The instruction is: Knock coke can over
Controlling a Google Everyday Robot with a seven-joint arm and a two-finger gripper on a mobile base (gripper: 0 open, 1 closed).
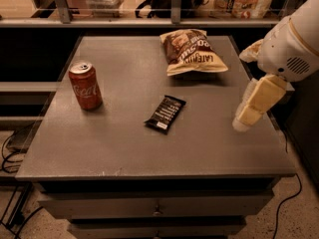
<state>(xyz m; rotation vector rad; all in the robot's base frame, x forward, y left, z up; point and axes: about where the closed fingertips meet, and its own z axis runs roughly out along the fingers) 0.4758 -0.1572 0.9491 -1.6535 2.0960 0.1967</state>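
Note:
The coke can (85, 85), red with white script and a silver top, stands upright near the left edge of the grey table (124, 148). My gripper (242, 122) hangs over the table's right side, far to the right of the can, its cream-coloured fingers pointing down and left. Nothing is seen held in it.
A black snack bar wrapper (165, 113) lies flat mid-table between gripper and can. A brown-and-cream chip bag (192, 52) lies at the back right. A shelf with a rail and packages runs behind the table. Cables lie on the floor at left and right.

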